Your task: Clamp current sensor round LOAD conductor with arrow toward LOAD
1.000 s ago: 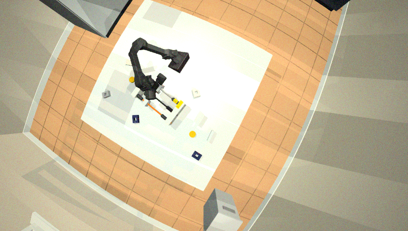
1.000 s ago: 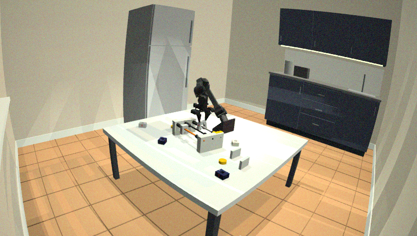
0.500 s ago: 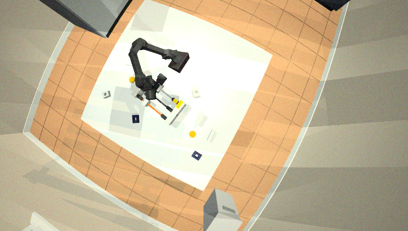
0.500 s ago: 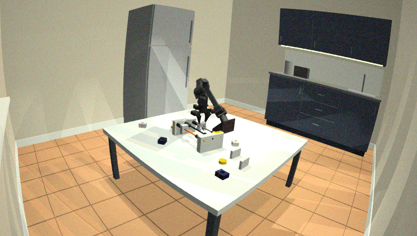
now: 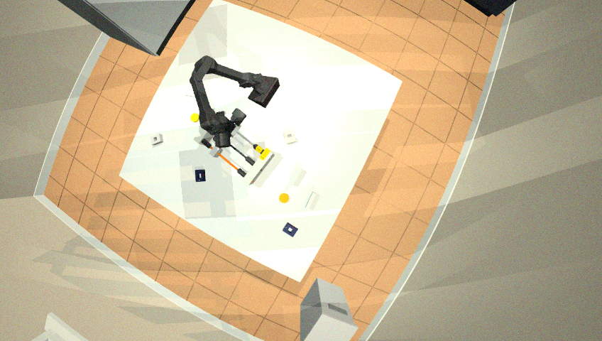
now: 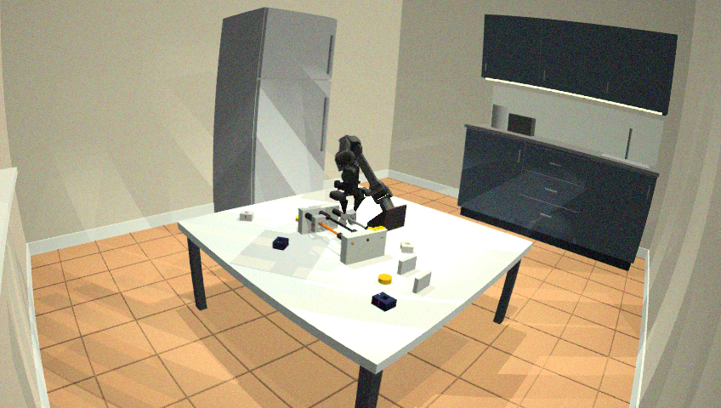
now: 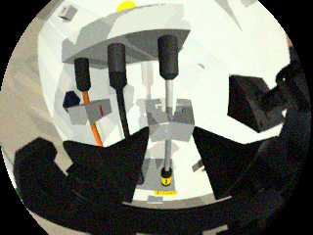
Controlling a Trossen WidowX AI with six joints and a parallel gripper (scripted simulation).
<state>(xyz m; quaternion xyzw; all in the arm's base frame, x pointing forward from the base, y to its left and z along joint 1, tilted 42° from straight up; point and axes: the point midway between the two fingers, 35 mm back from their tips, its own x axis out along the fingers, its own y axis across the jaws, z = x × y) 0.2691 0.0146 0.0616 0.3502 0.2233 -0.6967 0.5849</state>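
The black parallel-jaw gripper (image 6: 349, 208) (image 7: 171, 129) of the black six-joint arm (image 5: 199, 94) (image 6: 371, 174) reaches down over the grey end-walled fixture, its tapered fingers pinching the light grey, blocky split-core current sensor (image 7: 174, 119) (image 6: 349, 217) from both sides. The sensor sits at the light grey rod-like conductor (image 7: 169, 93) (image 5: 245, 137), which passes through the middle of its outline in the wrist view; whether its halves are latched, and which way its arrow points, cannot be told. The conductor runs from a black cylindrical sleeve (image 7: 168, 56) at one end to a yellow-and-black collar (image 7: 166, 177) (image 5: 258, 148) at the other, with a yellow marker plate (image 5: 265, 154) (image 7: 165, 193) just beside that collar; its lettering is too small to read. Alongside run a black cable-like conductor (image 7: 122, 110) (image 5: 239, 152) and an orange one (image 7: 96, 134) (image 5: 228, 161) (image 6: 329, 229), the latter carrying a second grey block (image 7: 89, 112) (image 5: 216, 151) with a red mark. The fixture's near upright grey panel (image 6: 363, 246) stands on the white square table (image 6: 303, 303) (image 5: 338, 96). Well apart from it, near one table corner, a dark blue square block with a central hole (image 5: 285, 228) (image 6: 383, 302) lies near a flat yellow disc (image 5: 283, 197) (image 6: 384, 279).
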